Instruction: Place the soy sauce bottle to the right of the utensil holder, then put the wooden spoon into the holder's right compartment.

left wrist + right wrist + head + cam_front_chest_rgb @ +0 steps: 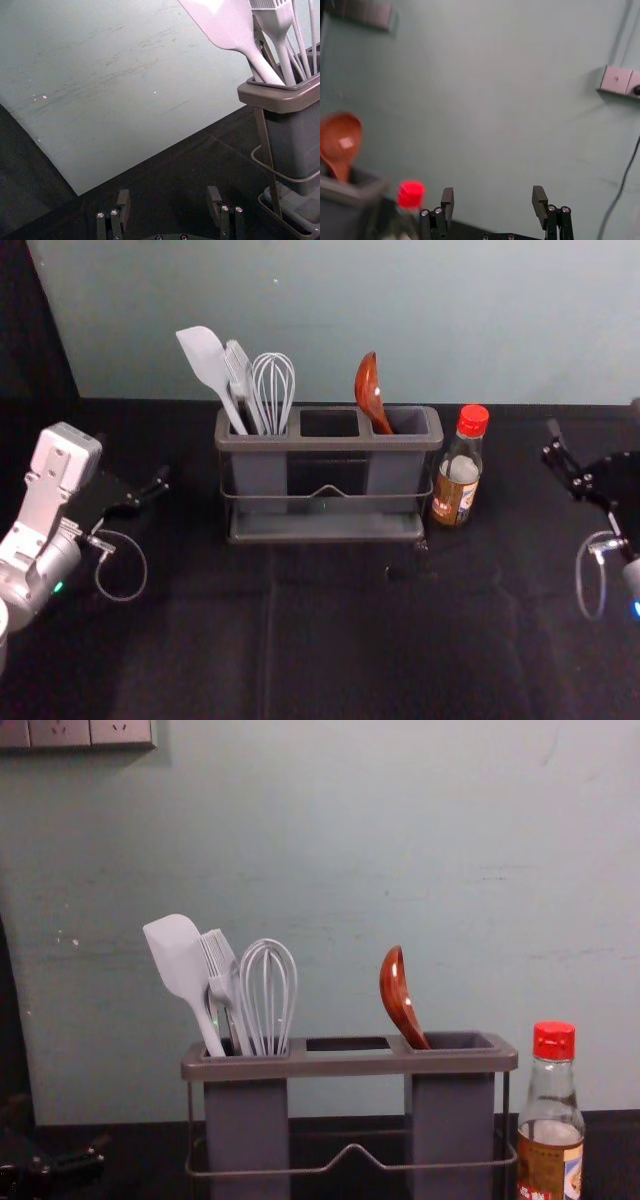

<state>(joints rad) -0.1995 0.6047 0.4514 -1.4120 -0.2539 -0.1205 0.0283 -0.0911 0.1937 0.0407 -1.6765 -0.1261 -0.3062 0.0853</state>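
Soy sauce bottle [457,480] stands left of unclenched right pincer [594,416]; left pincer [133,457] unclenched too.

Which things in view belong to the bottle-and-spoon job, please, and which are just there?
Part of the job:
soy sauce bottle, right of the holder
utensil holder
wooden spoon, in its right compartment
left gripper, open, left of the holder
right gripper, open, right of the bottle

Not part of it:
spatula, brush and whisk, in the left compartment
wall sockets
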